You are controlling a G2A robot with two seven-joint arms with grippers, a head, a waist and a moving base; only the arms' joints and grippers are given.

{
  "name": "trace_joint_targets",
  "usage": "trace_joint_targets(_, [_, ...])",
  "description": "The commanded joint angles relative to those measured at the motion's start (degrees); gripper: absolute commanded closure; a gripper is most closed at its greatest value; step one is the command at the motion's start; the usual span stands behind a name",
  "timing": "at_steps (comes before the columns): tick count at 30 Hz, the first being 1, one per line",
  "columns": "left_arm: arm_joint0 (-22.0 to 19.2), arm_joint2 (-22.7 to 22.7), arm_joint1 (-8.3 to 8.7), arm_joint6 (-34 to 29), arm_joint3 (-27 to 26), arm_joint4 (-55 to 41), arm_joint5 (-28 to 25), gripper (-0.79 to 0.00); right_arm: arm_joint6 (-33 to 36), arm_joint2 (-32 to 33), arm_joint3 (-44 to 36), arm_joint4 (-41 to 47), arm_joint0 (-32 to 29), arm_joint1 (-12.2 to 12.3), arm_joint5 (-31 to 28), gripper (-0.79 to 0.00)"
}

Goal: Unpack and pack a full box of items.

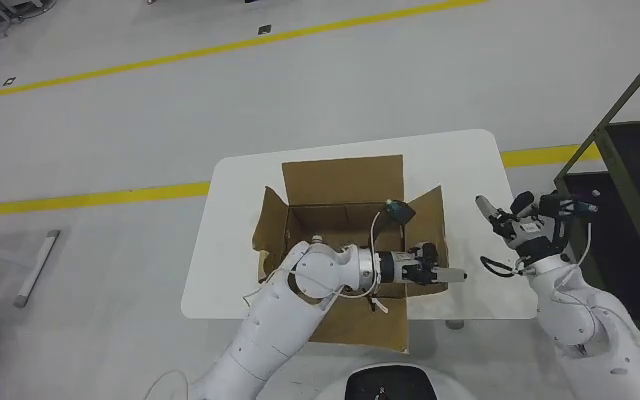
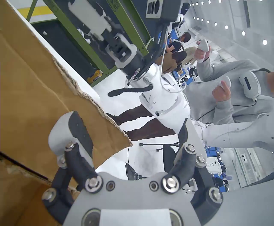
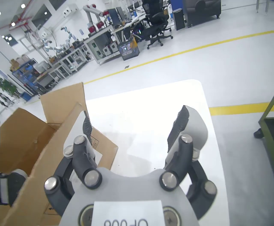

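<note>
The box (image 1: 342, 180) stands open in the middle of the table (image 1: 235, 270), its flaps folded outward. The left gripper (image 1: 452, 272) hangs spread and empty over the box's right flap. The right gripper (image 1: 488, 212), also spread, hovers at the table's right edge.

A white surface (image 1: 225, 255) with rounded corners stands on a pale grey floor (image 1: 120, 130). Two yellow lines cross that floor: one (image 1: 240, 44) lies well beyond the surface and the other (image 1: 100, 197) passes under it. A pale grey bar (image 1: 36, 266) lies on the floor, well apart to the left. A green metal frame (image 3: 261, 137) stands near the right side. Farther back are a black office chair (image 3: 157, 32), metal-framed workstations (image 3: 100, 47), a red-jointed arm (image 3: 96, 15) and blue bins (image 3: 23, 72).
</note>
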Motion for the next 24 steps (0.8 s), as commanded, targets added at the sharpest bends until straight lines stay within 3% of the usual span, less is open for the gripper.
trace_joint_targets(1, [-0.6, 1.0, -0.39, 0.4, 1.2, 0.2, 0.0, -0.785, 1.5, 1.0, -0.5, 3.4, -0.7, 0.1, -0.8, -0.785])
trace_joint_targets(7, [-2.2, 2.3, -1.3, 1.1, 5.0, -0.8, -0.5, -0.785, 3.0, 2.7, 1.4, 7.1, -0.8, 0.2, -1.9, -0.785])
trace_joint_targets(17, [-2.6, 2.0, -1.72, 2.4, 7.4, -1.0, -0.7, -0.785, 3.2, 2.1, 0.7, 4.6, -0.8, 0.3, -2.5, -0.785])
trace_joint_targets(19, [-2.3, 1.9, -1.7, 2.5, 7.2, -0.8, -0.7, -0.785, 4.2, 1.5, 0.5, 7.1, -0.4, 0.2, -2.1, -0.785])
trace_joint_targets(24, [-1.3, 1.9, -1.64, 2.3, 6.7, -0.5, -0.7, -0.785, 14.3, 0.6, 0.1, 20.5, 1.7, 0.0, -0.5, -0.785])
